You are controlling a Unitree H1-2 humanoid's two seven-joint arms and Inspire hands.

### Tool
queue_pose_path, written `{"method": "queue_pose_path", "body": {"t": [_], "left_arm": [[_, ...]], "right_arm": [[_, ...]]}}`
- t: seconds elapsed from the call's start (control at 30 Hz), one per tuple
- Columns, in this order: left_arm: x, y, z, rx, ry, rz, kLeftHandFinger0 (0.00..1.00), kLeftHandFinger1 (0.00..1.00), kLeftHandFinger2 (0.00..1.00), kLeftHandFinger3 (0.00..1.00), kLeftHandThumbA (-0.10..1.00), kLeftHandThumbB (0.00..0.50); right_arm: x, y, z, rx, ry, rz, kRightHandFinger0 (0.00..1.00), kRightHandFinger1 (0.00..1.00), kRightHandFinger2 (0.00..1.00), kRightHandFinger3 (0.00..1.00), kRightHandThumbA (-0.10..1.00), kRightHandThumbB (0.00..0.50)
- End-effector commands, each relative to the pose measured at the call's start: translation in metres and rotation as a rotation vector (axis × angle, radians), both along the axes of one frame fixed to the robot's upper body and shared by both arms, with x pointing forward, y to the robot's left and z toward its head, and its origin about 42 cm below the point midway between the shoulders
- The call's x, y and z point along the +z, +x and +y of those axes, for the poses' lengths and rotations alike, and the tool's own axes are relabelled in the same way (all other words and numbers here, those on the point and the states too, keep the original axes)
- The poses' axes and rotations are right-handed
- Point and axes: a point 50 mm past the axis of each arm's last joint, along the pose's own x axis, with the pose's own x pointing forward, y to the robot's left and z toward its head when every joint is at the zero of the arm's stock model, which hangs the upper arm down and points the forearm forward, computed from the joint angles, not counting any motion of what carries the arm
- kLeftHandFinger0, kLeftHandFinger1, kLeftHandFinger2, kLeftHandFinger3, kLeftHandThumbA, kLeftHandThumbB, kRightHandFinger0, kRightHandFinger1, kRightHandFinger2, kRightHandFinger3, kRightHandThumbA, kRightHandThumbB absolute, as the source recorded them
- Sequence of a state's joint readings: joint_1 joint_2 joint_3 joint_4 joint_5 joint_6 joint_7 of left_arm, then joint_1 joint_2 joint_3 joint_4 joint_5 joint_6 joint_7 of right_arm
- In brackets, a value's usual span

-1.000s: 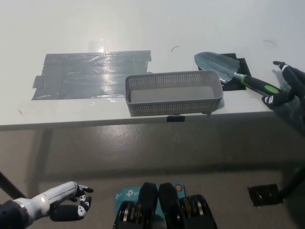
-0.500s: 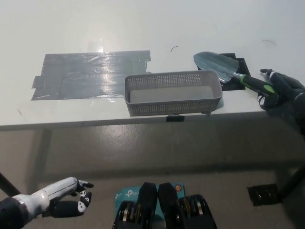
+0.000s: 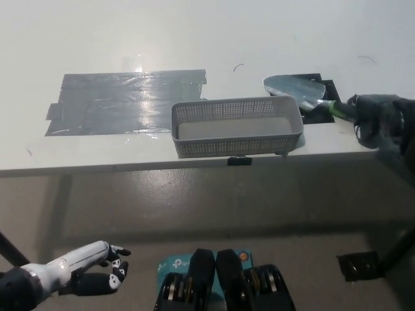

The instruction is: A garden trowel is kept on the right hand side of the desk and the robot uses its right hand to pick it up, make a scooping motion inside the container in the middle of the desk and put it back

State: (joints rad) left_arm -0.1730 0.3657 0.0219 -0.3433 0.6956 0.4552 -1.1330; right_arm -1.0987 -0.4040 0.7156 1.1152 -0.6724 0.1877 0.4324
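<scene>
In the head view, the black right hand [image 3: 379, 120] covers the green-and-black handle of the grey metal garden trowel [image 3: 297, 90], hiding most of it; its fingers look wrapped around the handle, though blur makes the grip unclear. The blade lies on the white desk [image 3: 194, 39], just behind the right end of the grey perforated plastic container [image 3: 237, 126]. A second ago this hand stood apart from the handle. The white left hand [image 3: 91, 269] rests low, fingers loosely spread, holding nothing.

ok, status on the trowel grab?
Black right hand closed around green-handled metal trowel, blade on desk. White left hand idle low, open. Grey mesh basket unobstructed.
</scene>
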Motion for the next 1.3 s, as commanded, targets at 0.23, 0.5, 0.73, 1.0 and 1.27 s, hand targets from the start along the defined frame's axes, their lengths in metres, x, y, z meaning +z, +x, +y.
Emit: {"method": "queue_pose_path", "body": {"t": [0.23,0.5,0.73,1.0,1.27], "left_arm": [[0.026,0.006,-0.002,-0.036,0.022,-0.043,1.00,0.96,0.98,1.00,1.00,0.026],[0.029,0.007,-0.004,-0.052,0.033,-0.042,1.00,0.98,1.00,1.00,1.00,0.041],[0.027,0.004,-0.004,-0.051,0.031,-0.034,1.00,0.99,1.00,1.00,1.00,0.023],[0.022,0.002,-0.002,-0.047,0.032,-0.018,1.00,1.00,1.00,1.00,1.00,0.036],[0.020,-0.001,0.000,-0.041,0.042,-0.013,1.00,0.99,1.00,1.00,1.00,0.031]], "right_arm": [[-0.049,-0.025,0.003,0.113,-0.413,0.111,0.00,0.00,0.05,0.72,0.07,0.351],[-0.077,-0.044,0.000,0.103,-0.228,-0.165,0.04,0.23,0.26,0.82,0.22,0.000],[-0.108,-0.065,-0.007,-0.011,0.082,-0.302,0.30,0.45,0.51,0.66,-0.02,0.000],[-0.123,-0.081,-0.016,-0.098,0.271,-0.383,0.40,0.52,0.63,0.79,-0.10,0.000],[-0.098,-0.072,-0.032,-0.050,0.296,-0.469,0.00,0.07,0.30,0.60,-0.10,0.000]]}}
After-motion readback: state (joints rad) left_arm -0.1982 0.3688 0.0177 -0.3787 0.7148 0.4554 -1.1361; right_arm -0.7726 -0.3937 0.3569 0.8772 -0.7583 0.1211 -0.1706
